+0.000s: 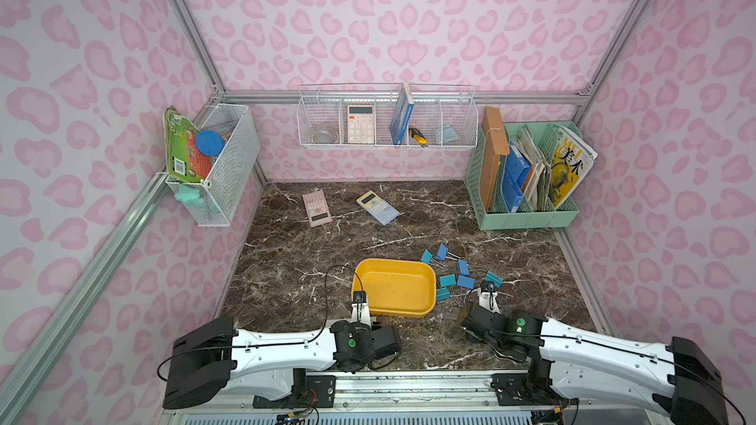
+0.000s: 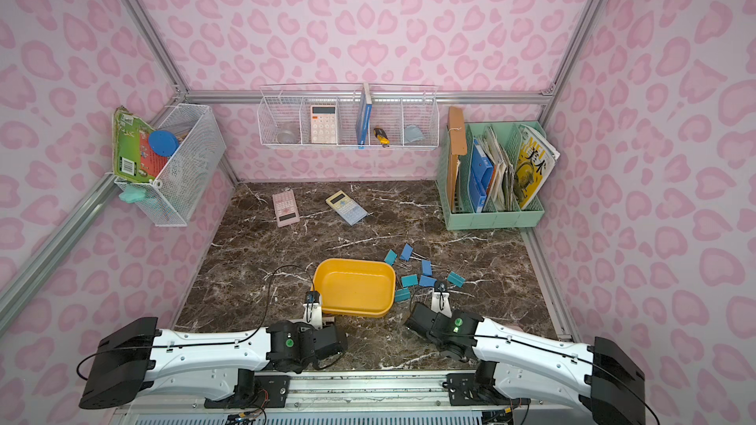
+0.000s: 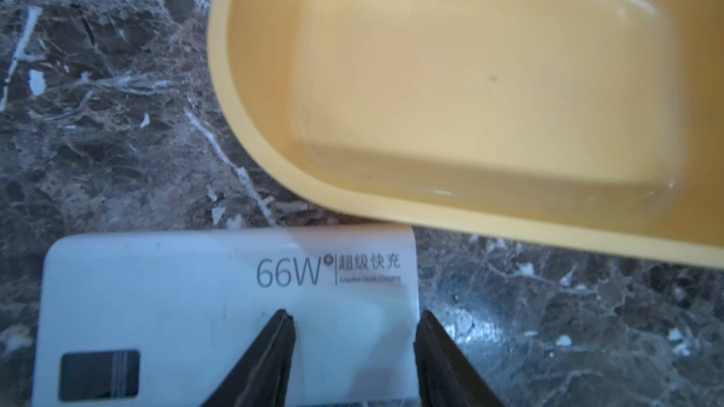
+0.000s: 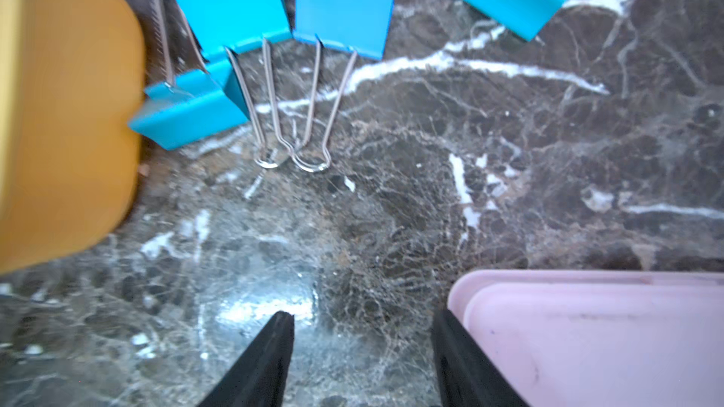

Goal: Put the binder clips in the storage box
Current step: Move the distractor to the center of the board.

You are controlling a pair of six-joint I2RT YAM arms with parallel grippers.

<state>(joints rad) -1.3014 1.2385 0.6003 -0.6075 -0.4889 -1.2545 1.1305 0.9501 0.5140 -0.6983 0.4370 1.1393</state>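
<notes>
Reach step: my right end effector (image 4: 362, 315) half-open, empty, near binder clips (image 1: 465, 281) lying on the table (image 1: 368, 235) just beside the empty storage box (image 1: 392, 262); next I'd pinch the nearest clip's body.

In both top views the two arms lie low across the 6 o'clock side. The left arm (image 1: 282, 345) reaches in from 8 o'clock and the right arm (image 1: 593, 349) from 4 o'clock. The left end effector (image 1: 359, 300) and the right end effector (image 1: 488, 294) point toward 12 o'clock, angled downward. The jaws of each are parted and grip nothing.
</notes>
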